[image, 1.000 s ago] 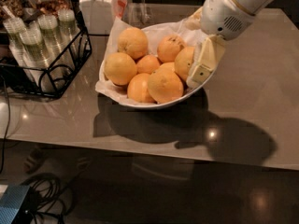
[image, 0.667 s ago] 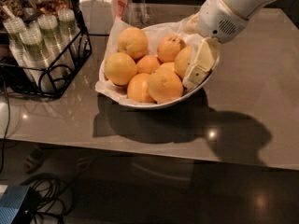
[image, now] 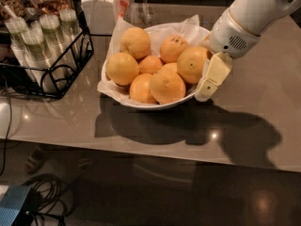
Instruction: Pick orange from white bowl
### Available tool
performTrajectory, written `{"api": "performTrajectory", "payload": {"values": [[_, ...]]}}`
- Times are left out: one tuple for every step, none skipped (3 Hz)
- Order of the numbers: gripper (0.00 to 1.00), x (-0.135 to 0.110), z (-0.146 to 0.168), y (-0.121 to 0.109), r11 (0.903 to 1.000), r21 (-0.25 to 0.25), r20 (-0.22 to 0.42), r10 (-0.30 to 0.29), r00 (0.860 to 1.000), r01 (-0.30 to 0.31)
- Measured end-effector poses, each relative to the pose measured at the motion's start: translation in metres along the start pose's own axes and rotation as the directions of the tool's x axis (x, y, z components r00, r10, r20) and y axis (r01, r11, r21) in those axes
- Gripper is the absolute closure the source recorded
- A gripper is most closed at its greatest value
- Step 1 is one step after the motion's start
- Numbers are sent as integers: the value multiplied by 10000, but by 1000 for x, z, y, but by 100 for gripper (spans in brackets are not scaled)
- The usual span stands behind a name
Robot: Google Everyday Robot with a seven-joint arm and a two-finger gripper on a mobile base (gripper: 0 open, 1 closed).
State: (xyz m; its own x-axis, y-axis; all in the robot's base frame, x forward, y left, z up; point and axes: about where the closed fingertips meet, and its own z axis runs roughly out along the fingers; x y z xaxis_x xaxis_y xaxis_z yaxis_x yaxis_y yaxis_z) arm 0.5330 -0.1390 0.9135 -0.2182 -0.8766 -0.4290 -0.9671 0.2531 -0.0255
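Gripper shifted lower and rightward since a second ago, now at right rim of white bowl. Orange sits in bowl at pile's right edge, just beside gripper, not lifted. Gripper open or closed: open. Step, likely: closing in for grasp. Next move calls for clean hold without nudging neighbouring oranges. Wire rack with cups and white jar stand left, well apart.

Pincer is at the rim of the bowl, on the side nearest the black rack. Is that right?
No. The camera view shows the pincer at the rim of the bowl, but on the side away from the black rack, not nearest it.
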Motion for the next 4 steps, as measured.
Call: {"api": "performTrajectory", "payload": {"values": [[19,-5,2,0,10000,0,0,0,10000,0],[42,-5,2,0,10000,0,0,0,10000,0],[66,-5,2,0,10000,0,0,0,10000,0],[89,-5,2,0,10000,2,6,-4,10000,4]]}}
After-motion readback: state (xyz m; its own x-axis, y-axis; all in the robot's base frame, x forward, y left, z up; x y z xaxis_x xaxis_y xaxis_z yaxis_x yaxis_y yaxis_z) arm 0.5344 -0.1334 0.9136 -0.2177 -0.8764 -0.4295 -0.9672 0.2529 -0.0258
